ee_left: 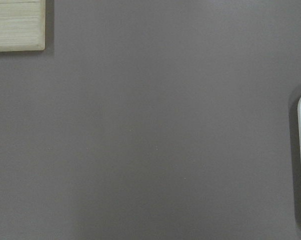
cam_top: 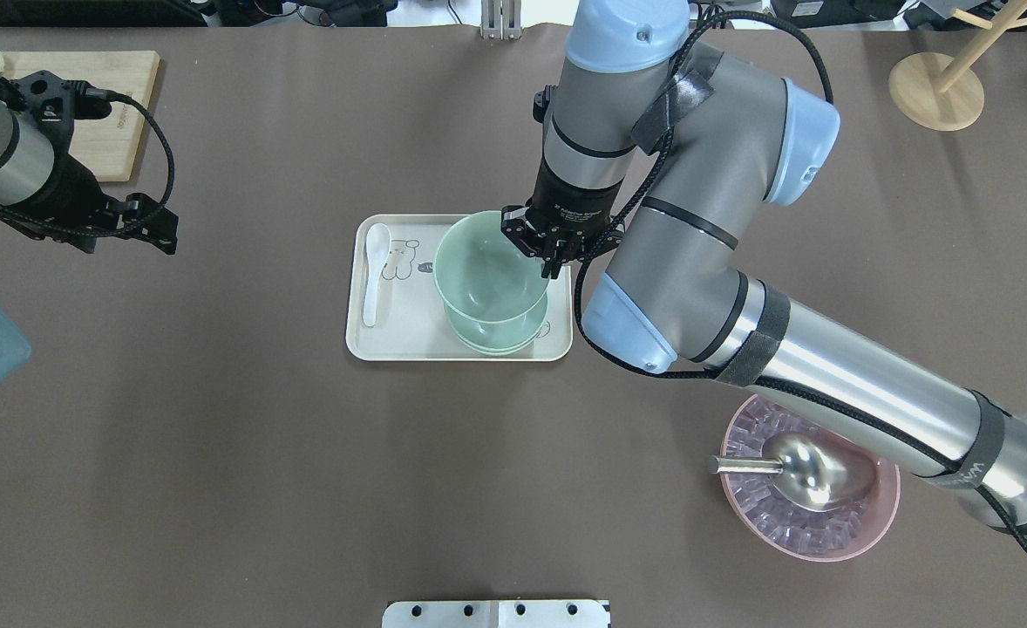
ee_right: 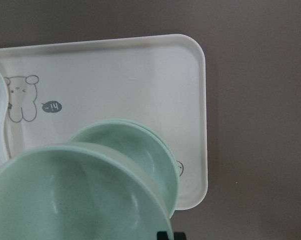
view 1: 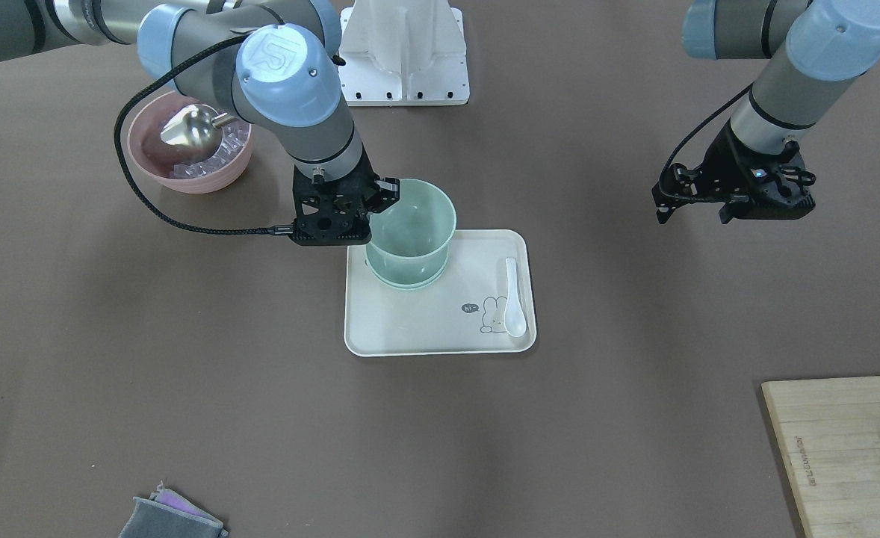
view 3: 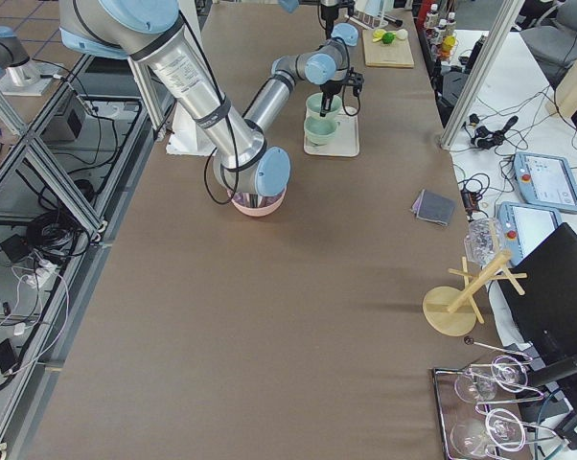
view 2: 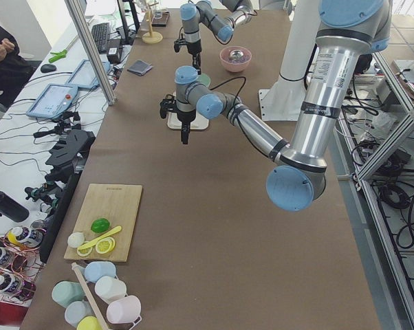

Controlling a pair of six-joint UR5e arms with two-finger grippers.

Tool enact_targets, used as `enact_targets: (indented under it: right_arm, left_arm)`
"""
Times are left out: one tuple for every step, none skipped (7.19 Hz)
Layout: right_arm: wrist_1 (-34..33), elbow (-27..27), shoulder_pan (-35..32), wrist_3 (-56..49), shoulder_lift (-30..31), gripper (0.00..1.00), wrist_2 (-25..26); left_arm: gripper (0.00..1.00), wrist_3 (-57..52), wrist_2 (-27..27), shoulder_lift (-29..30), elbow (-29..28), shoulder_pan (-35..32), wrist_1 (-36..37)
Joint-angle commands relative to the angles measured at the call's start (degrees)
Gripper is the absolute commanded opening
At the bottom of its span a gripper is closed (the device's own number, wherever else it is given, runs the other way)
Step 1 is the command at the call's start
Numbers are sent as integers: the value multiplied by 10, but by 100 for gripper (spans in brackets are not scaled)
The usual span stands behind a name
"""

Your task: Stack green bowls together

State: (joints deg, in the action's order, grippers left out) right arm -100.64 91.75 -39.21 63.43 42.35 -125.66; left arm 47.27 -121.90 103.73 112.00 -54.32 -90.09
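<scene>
My right gripper (view 1: 384,196) is shut on the rim of a pale green bowl (view 1: 414,220) and holds it upright just over the other green bowls (view 1: 410,280). Those sit nested together on a cream tray (view 1: 410,336). From overhead, the gripper (cam_top: 548,257) pinches the right rim of the held bowl (cam_top: 487,279), with the nested bowls (cam_top: 496,342) beneath. The right wrist view shows the held bowl (ee_right: 65,200) over the lower bowls (ee_right: 150,155). My left gripper (view 1: 698,213) hangs open and empty, far from the tray, also seen from overhead (cam_top: 165,235).
A white spoon (view 1: 513,295) lies on the tray beside a rabbit drawing. A pink bowl (view 1: 190,146) with a metal scoop (view 1: 190,127) stands behind my right arm. There is a wooden cutting board (view 1: 843,448) near my left arm and a grey cloth (view 1: 171,519) at the table edge.
</scene>
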Motion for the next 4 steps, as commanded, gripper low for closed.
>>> enact_targets:
  right_arm:
    - [3,-15,12,-2,1,0,8]
    - [27,-27,12,-1,2,0,8]
    - [37,-33,13,5,2,0,8]
    - [40,-34,13,6,2,0,8]
  left_arm:
    - [98,0,0,1,0,0,-1]
    - [98,0,0,1,-1,0,-1]
    - [98,0,0,1,-2,0,-1]
    - [98,0,0,2,-2,0,0]
